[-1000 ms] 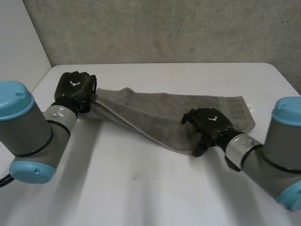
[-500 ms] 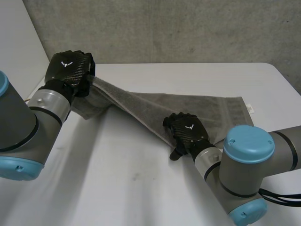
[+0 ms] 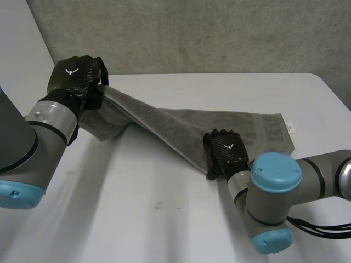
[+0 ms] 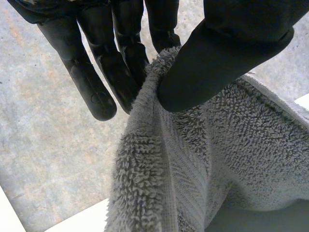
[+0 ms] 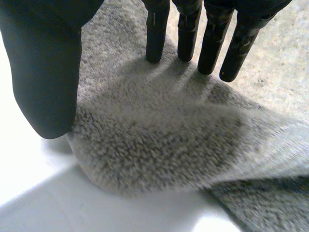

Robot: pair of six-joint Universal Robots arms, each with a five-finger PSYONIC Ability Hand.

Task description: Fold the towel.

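Note:
A grey terry towel (image 3: pixel 181 127) stretches across the white table (image 3: pixel 164 219), its left end raised off the surface. My left hand (image 3: pixel 74 78) holds that raised corner above the table's far left. Under its palm the thumb (image 4: pixel 227 53) pinches the towel (image 4: pixel 193 159) edge against the fingers (image 4: pixel 96 72). My right hand (image 3: pixel 225 150) lies on the towel's near edge, around its middle. Its fingers (image 5: pixel 186 34) are straight and rest on the pile of the towel (image 5: pixel 159 145), with the thumb (image 5: pixel 46 72) spread beside the edge over bare table.
The towel's right end lies flat, a small white tag (image 3: pixel 290 127) at its far corner. A grey concrete wall (image 3: pixel 192 33) stands behind the table. My right arm's elbow (image 3: pixel 274 203) sits low over the near right of the table.
My left hand has lifted the towel's corner up and a little back to the left. My right hand slid left along the near edge while its arm swung inward.

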